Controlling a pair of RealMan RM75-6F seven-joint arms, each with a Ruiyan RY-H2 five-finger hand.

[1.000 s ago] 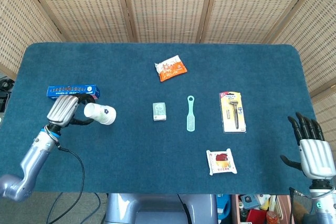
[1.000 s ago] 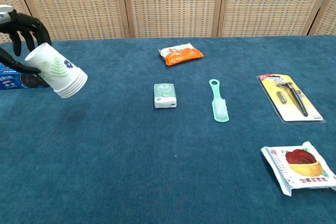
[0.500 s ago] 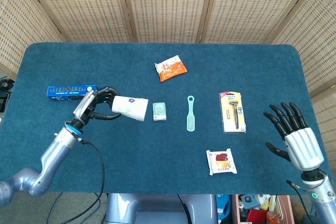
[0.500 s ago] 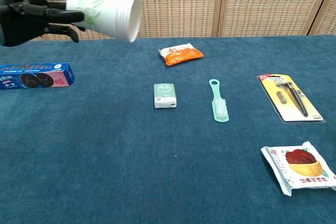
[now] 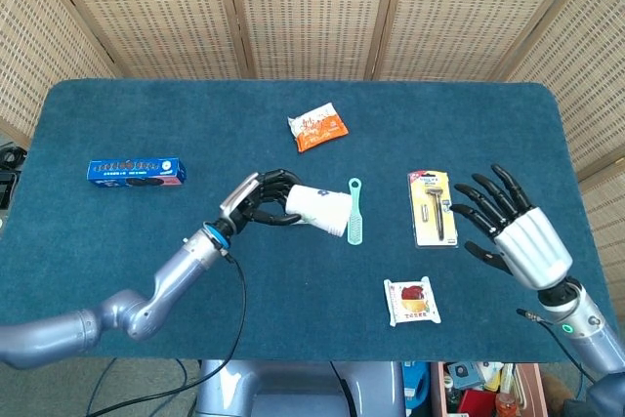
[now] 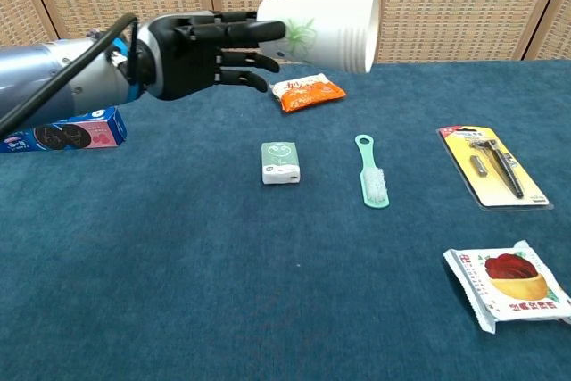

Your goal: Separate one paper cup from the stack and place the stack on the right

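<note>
Your cup stack (image 6: 326,28) lies sideways above the surface (image 5: 195,124) near its middle, gripped by your left hand (image 5: 262,199). Your right hand (image 5: 503,225) hovers empty, fingers spread, beside the razor pack (image 5: 432,206).

The left hand (image 6: 192,51) holds the stack of paper cups (image 6: 326,27) on its side above the middle of the table (image 5: 107,241), rims toward the right. Under it lie a small box (image 6: 280,162) and a brush (image 6: 371,173). The snack bag (image 5: 317,127) lies behind them, the long box (image 5: 136,171) far left, the razor pack (image 5: 433,206) right, the pastry packet (image 5: 412,302) in front. The right hand (image 5: 508,227) hovers at the right edge, fingers spread.
</note>
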